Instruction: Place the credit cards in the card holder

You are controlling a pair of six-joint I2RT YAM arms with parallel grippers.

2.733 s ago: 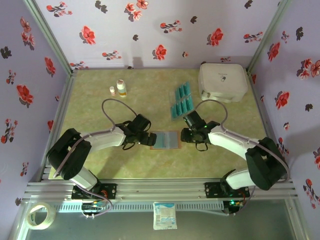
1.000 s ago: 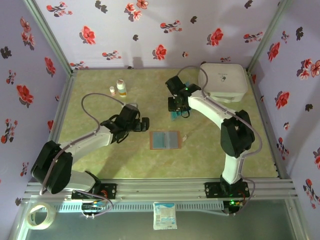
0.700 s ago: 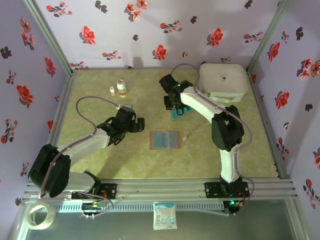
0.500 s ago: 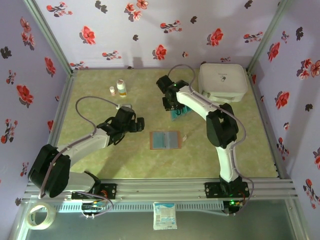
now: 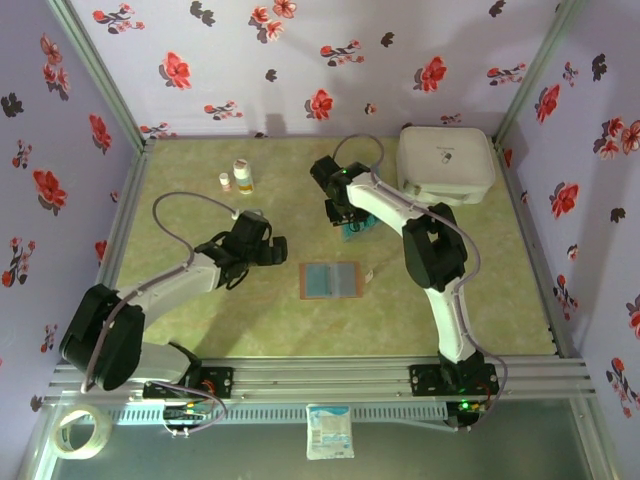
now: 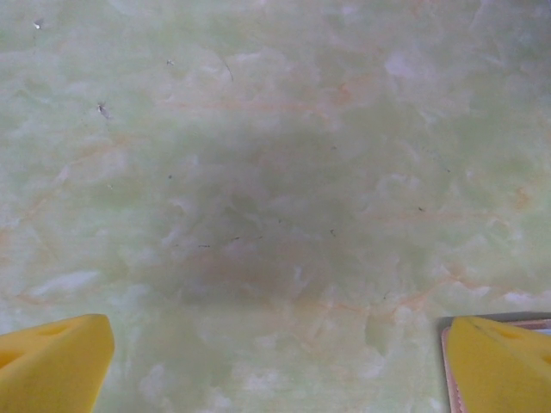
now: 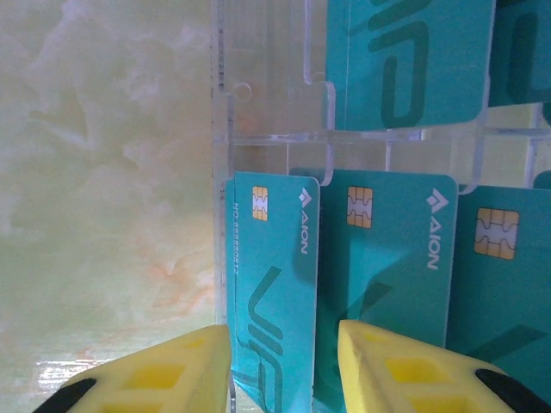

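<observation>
right gripper (image 7: 284, 379) now at far rack (image 7: 258, 129), jaws half-open straddling a card (image 7: 275, 275), unpinched; left gripper (image 6: 275, 361) wide open, empty. pickup next.

The credit cards (image 7: 379, 249) are teal with gold chips (image 7: 359, 206), the card holder (image 5: 331, 279) reddish-brown around grey-blue, the table (image 5: 480, 290) marbled green.

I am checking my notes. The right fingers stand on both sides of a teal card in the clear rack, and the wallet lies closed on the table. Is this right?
No: the wallet lies open on the table, as the top view shows. The right fingers do stand on both sides of a teal card in the clear rack.
</observation>
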